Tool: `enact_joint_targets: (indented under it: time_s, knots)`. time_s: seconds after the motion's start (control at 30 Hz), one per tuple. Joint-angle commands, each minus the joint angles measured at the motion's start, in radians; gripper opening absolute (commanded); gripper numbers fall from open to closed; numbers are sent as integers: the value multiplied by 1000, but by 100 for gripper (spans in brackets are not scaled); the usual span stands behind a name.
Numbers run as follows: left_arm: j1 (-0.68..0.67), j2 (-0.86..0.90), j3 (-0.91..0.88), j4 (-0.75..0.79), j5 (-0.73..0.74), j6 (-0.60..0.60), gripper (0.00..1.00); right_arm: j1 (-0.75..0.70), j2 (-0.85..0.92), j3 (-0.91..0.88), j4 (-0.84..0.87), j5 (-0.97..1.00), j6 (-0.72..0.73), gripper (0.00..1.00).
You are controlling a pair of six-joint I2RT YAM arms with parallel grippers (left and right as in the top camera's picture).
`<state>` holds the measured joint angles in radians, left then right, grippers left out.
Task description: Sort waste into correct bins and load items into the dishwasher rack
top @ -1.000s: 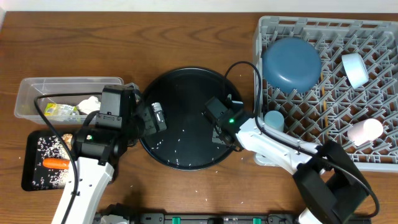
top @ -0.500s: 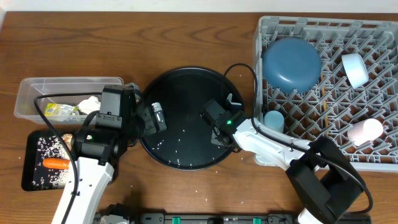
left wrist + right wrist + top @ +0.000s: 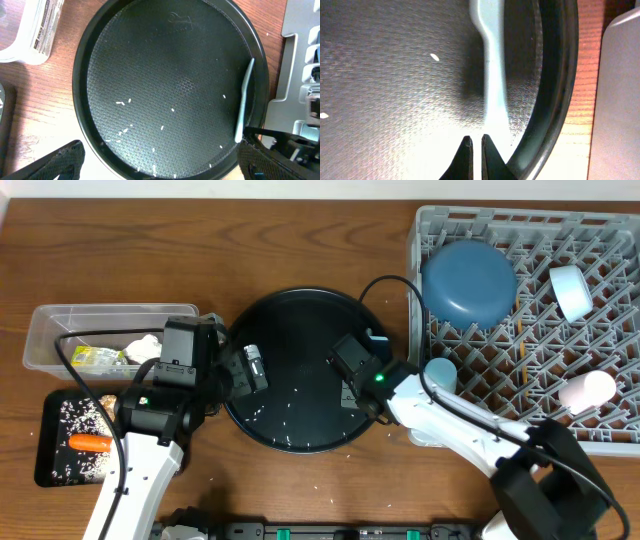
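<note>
A white spoon [image 3: 245,100] [image 3: 492,75] lies along the right inner rim of the round black tray [image 3: 295,310]. My right gripper [image 3: 476,142] [image 3: 349,394] is shut, its tips just short of the handle's near end, which is lost in glare; I cannot tell whether they touch it. My left gripper [image 3: 162,167] [image 3: 252,367] hangs open over the tray's left side, holding nothing. The grey dishwasher rack [image 3: 610,442] holds a dark blue bowl [image 3: 468,280], a white bowl [image 3: 572,290], a pink cup [image 3: 585,390], a light-blue cup [image 3: 440,372] and a chopstick [image 3: 519,340].
A clear tub [image 3: 50,330] at the left holds a yellow-green wrapper [image 3: 98,360] and a white tissue [image 3: 145,345]. Below it a shallow black tray [image 3: 48,420] carries an orange carrot [image 3: 90,443] and rice. Stray rice grains [image 3: 125,101] dot the round tray.
My right gripper's jaws have closed, and the arm has shifted slightly over the tray's right side. The left arm has not moved.
</note>
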<state>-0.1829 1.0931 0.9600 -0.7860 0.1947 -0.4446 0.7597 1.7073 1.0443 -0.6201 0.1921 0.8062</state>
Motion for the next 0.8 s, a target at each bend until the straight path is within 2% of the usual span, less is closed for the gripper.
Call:
enact_joint_targets:
  time_s: [0.0, 0.47, 0.63, 0.7, 0.77]
  knots:
    - [5, 4, 11, -3, -13, 6, 98, 3, -32, -10, -3, -2, -19, 1]
    - [5, 4, 11, -3, -13, 6, 98, 3, -24, -20, -19, 145, -18, 1]
    - [5, 4, 11, -3, -13, 6, 98, 3, 32, -26, -14, 109, -18, 1]
    - [5, 4, 11, -3, -13, 6, 98, 3, 66, -26, -4, 98, -18, 4]
    - [5, 4, 11, -3, -13, 6, 98, 3, 102, -26, 4, 91, -18, 15]
